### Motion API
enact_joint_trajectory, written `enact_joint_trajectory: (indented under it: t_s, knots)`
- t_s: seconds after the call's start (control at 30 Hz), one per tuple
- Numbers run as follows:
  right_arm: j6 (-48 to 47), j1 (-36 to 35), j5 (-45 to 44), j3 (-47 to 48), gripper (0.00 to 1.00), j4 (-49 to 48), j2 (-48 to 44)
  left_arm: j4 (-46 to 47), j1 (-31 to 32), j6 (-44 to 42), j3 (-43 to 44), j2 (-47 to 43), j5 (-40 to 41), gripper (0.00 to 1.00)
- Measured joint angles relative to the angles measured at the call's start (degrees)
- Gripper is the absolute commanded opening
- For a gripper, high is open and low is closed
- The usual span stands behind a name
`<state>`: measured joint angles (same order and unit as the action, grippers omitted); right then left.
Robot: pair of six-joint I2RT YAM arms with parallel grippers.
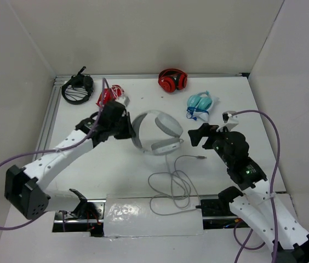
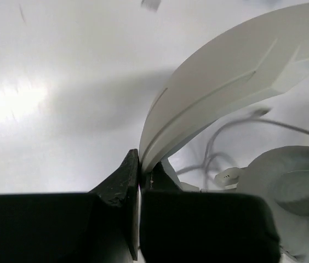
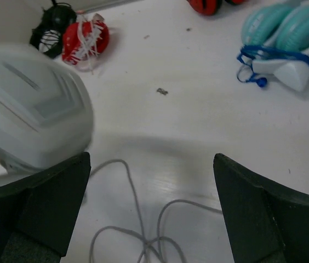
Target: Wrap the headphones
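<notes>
The big white headphones (image 1: 157, 131) sit in the middle of the white table (image 1: 116, 164) in the top view. They look like smooth, hard plastic. The headband (image 2: 225, 82) is wide and flat and bends like a rainbow. The ear cup (image 2: 291, 189) is a soft-looking grey oval. In the top view the round back of the band faces the left of the frame and the open side faces the right, with the ear cups at the lower right. The pair is longest from the upper left to the lower right. A thin grey cable (image 1: 171, 186) runs down from them and lies in loose loops near the bottom middle of the frame, with its small plug end off to the right. The left claw (image 2: 139, 164) is black, and it is squeezed tight on the left edge of the headband. The right claw (image 3: 150, 164) is spread wide apart with nothing in it, just to the right of the headphones. Small light-blue headphones (image 1: 201, 103) lie at the upper right, red headphones (image 1: 172, 80) at the top, a red and white bundle (image 1: 110, 96) and black headphones (image 1: 78, 87) at the upper left.
</notes>
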<state>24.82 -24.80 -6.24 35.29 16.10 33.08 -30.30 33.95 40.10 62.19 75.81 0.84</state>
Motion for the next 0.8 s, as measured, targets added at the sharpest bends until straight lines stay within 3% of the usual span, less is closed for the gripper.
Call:
enact_joint_trajectory:
  t_s: [0.17, 0.33, 0.6, 0.8]
  knots:
    - [-4.6, -1.1, 6.2, -3.3, 1.0, -7.8, -2.1, -0.7, 0.0, -3.5, 13.2, -6.8, 5.0, 0.0]
    - [-9.8, -1.1, 11.6, -5.3, 1.0, -15.5, -0.2, -2.3, 0.0, -5.9, 26.7, -7.6, 7.5, 0.0]
    - [-15.3, -1.3, 22.4, -9.6, 1.0, -30.6, 8.9, -4.1, 0.0, -9.6, 40.6, -5.4, 6.1, 0.0]
    - [-16.4, -2.7, 24.0, -12.9, 1.0, -40.1, 12.0, -4.5, 0.0, -10.4, 48.0, -3.6, 3.7, 0.0]
